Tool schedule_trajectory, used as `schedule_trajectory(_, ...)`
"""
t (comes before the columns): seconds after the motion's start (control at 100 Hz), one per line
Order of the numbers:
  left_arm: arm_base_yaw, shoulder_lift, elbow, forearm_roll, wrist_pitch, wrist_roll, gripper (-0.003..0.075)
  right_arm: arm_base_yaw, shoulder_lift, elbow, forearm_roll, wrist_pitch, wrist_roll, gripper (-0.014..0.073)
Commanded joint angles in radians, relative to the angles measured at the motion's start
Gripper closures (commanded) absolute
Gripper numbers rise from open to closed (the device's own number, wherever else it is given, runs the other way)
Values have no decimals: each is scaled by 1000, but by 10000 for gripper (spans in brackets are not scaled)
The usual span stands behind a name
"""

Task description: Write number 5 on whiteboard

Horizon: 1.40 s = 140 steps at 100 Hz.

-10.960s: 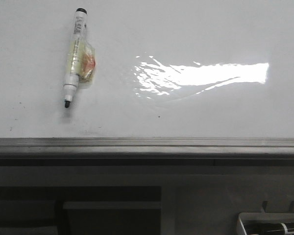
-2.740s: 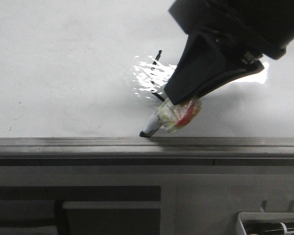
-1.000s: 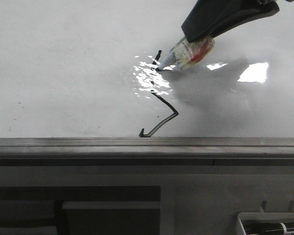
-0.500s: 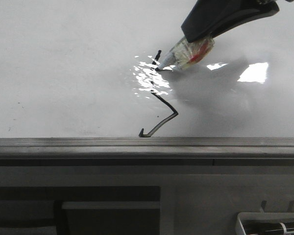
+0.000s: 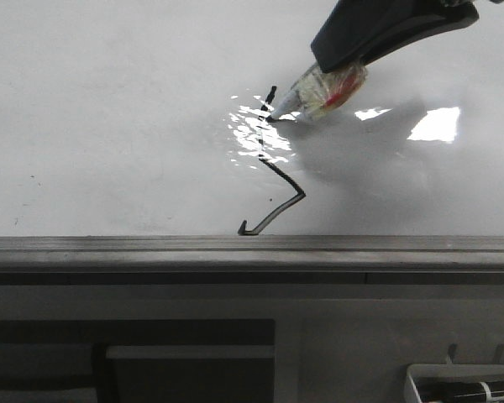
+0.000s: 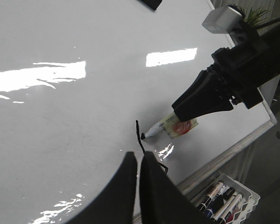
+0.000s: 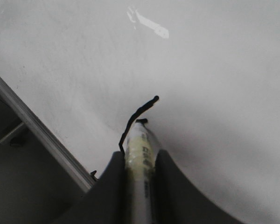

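Observation:
The whiteboard [image 5: 109, 126] fills the front view, glossy white. On it runs the number 5 [image 5: 279, 176], a thin black line: an upright stroke, then a zigzag hook that ends at the near rail. My right gripper [image 5: 340, 52] is shut on a white marker pen [image 5: 315, 94] with a yellowish label. The pen's tip touches the board beside the top of the stroke [image 7: 135, 114]. The pen [image 7: 139, 151] sits between the right gripper [image 7: 139, 158] fingers. My left gripper [image 6: 139, 158] is held back from the board, shut and empty.
A grey metal rail [image 5: 235, 245] edges the board on the near side. Below it at the right stands a small white tray [image 6: 245, 196] with several pens. Glare patches lie across the board [image 6: 37, 77].
The pen once lay loose at the board's left. 2.7 s ago its tip was at the near rail; it has since moved up to the stroke's top. Nothing moved in the last second.

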Motion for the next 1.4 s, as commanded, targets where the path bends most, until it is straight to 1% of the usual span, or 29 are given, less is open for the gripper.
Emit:
schedule_trajectory(0.0,0,5,-30,3,-33,-5,741,-6,-4,-27,-3,-52,-10,634)
schedule_trajectory(0.38,0,5,-30,3,-33,-5,741,-9,-4,-27,-3,-66,-10,634)
schedule_trajectory(0.73,0,5,-30,3,-35,-5,741,-139,-18,-27,-34,46,-8,634)
schedule_trajectory(0.89,0,5,-30,3,-35,-5,741,-168,-42,-26,-40,66,-6,634)
schedule_trajectory(1.21,0,5,-30,3,-35,-5,741,-169,-44,-26,-40,53,-6,634)
schedule_trajectory(1.26,0,5,-30,3,-35,-5,741,-169,-53,-28,-36,68,-6,634)
schedule_trajectory(1.32,0,5,-30,3,-35,-5,741,-154,-82,-38,-15,99,-13,634)
schedule_trajectory(1.39,0,5,-30,1,-35,-5,740,-111,-142,-59,-1,124,-49,634)
